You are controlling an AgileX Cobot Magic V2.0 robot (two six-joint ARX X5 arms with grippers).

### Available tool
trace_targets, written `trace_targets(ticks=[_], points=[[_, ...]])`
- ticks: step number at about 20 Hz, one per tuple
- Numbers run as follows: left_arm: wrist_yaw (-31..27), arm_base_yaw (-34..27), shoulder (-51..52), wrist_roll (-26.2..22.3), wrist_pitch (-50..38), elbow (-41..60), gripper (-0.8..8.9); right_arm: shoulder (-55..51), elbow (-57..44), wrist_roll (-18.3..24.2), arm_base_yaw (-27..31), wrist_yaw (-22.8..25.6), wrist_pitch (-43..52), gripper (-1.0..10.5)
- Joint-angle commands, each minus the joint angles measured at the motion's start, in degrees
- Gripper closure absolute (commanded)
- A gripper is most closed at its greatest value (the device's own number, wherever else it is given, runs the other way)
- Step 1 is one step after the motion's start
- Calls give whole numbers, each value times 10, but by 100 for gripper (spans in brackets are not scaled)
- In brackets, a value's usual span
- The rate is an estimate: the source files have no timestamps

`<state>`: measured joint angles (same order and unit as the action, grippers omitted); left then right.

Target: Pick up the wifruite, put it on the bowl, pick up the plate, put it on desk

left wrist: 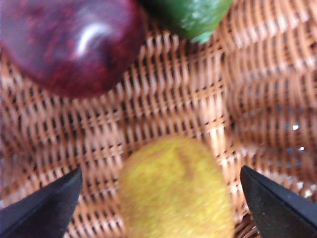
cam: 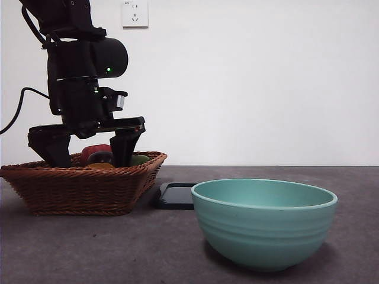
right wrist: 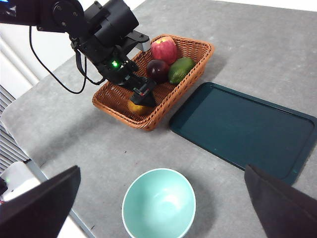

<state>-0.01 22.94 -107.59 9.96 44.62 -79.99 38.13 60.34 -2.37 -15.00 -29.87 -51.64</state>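
Note:
The wifruite (left wrist: 176, 191), a rough orange-brown fruit, lies in the wicker basket (left wrist: 257, 99). My left gripper (left wrist: 161, 170) is open and low in the basket, with one jaw on each side of the wifruite, not touching it. In the front view the left gripper (cam: 90, 161) reaches down into the basket and the wifruite (cam: 99, 166) barely shows above the rim. The mint-green bowl (cam: 263, 222) stands empty at the front right. The black plate (cam: 176, 195) lies flat on the desk (cam: 118, 248) between basket and bowl. My right gripper (right wrist: 162, 168) is open, empty and high above the table.
The basket (right wrist: 153, 82) also holds a glossy dark red-purple fruit (left wrist: 69, 44), a green fruit (left wrist: 190, 15) and a red apple (right wrist: 166, 48). The plate (right wrist: 245, 129) lies beside the basket, with the bowl (right wrist: 158, 203) in front. A wall stands behind the desk.

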Motion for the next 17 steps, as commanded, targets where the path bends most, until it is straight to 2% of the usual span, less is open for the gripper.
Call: trace_targets(ticks=[1, 3, 7, 11, 14, 17], points=[[0, -1, -14, 0, 2, -13, 351, 3, 10, 0, -3, -1, 4, 285], [5, -2, -17, -1, 9, -13, 422, 3, 10, 0, -3, -1, 4, 285], [29, -3, -34, -1, 19, -13, 456, 3, 10, 0, -3, -2, 4, 285], [29, -4, -39, 0, 23, -21, 608, 3, 10, 0, -3, -1, 5, 285], [30, -4, -38, -1, 50, -58, 632, 3, 10, 0, -3, -2, 5, 285], [30, -4, -34, -2, 115, -121, 632, 3, 10, 0, -3, -1, 5, 285]])
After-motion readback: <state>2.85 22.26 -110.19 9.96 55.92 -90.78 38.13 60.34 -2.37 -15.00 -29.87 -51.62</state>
